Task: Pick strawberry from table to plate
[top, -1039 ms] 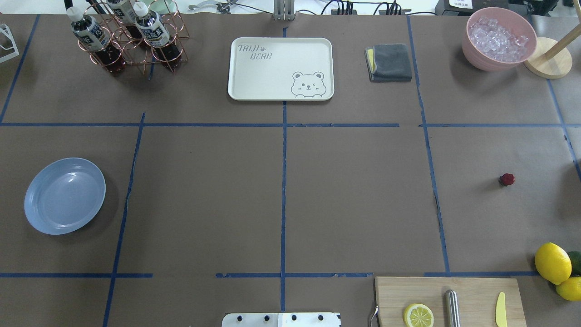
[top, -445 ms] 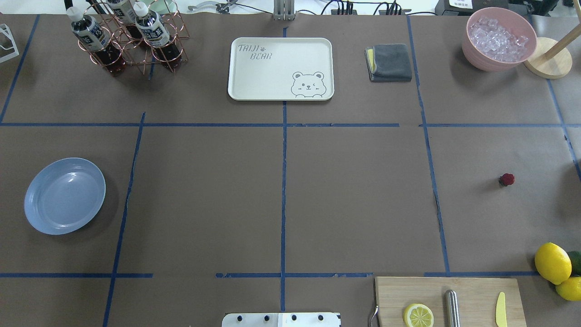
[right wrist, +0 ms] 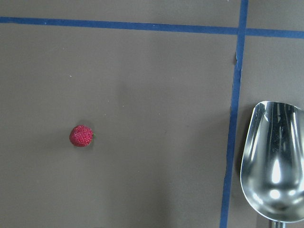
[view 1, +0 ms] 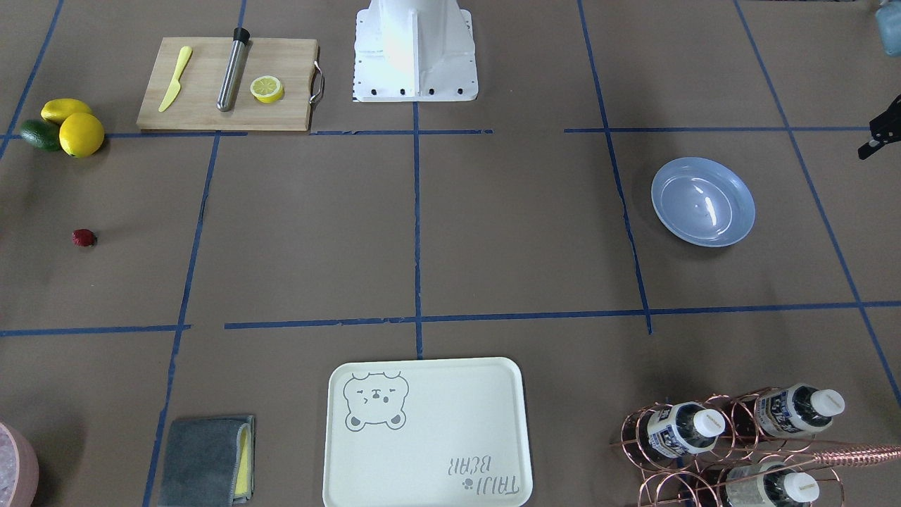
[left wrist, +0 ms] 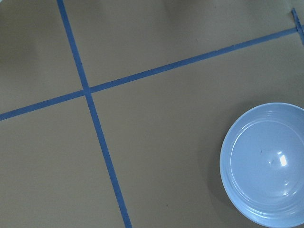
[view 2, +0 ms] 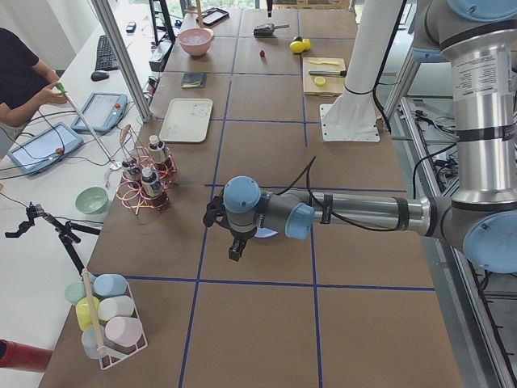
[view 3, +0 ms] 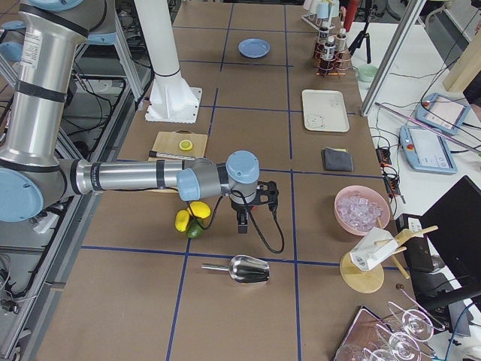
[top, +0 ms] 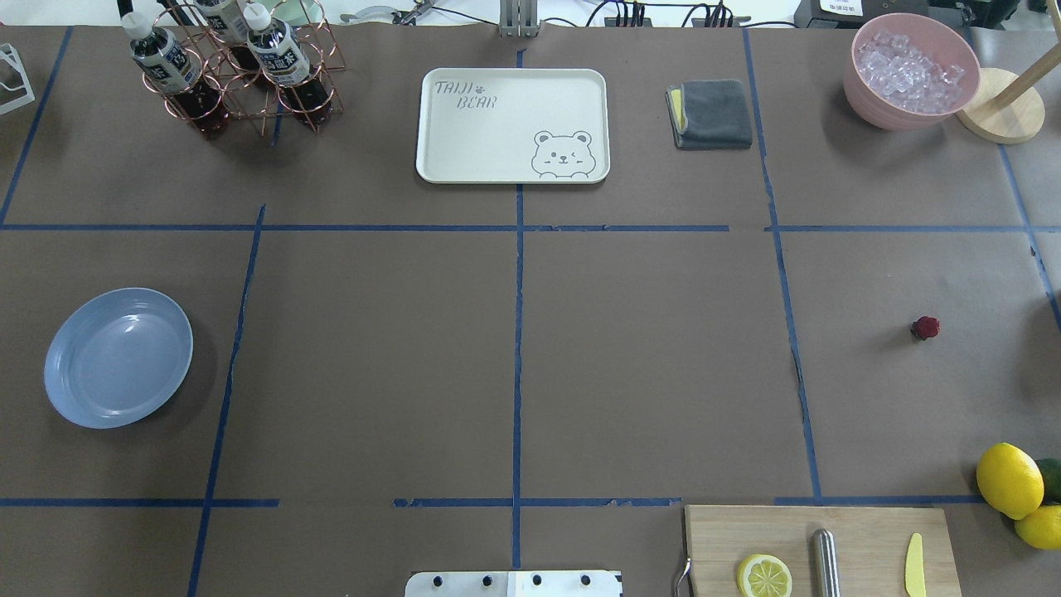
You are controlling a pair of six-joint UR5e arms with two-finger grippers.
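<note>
The strawberry (top: 926,327) lies alone on the table (top: 646,356), far right in the overhead view; it is also in the right wrist view (right wrist: 81,136) and the front-facing view (view 1: 84,238). At the far left rests the pale blue plate (top: 118,357), with nothing on it, seen too in the left wrist view (left wrist: 270,164). My left gripper (view 2: 234,252) hangs above the table beside the plate. My right gripper (view 3: 242,220) hovers above the strawberry's area. I cannot tell whether the grippers are open or shut.
A cutting board (top: 870,531) with a lemon half, knife and metal rod lies front right, with lemons (top: 1009,479) beside it. A metal scoop (right wrist: 273,161) lies right of the strawberry. The bear tray (top: 512,124), bottle rack (top: 240,66), grey cloth (top: 710,114) and ice bowl (top: 910,70) line the far edge.
</note>
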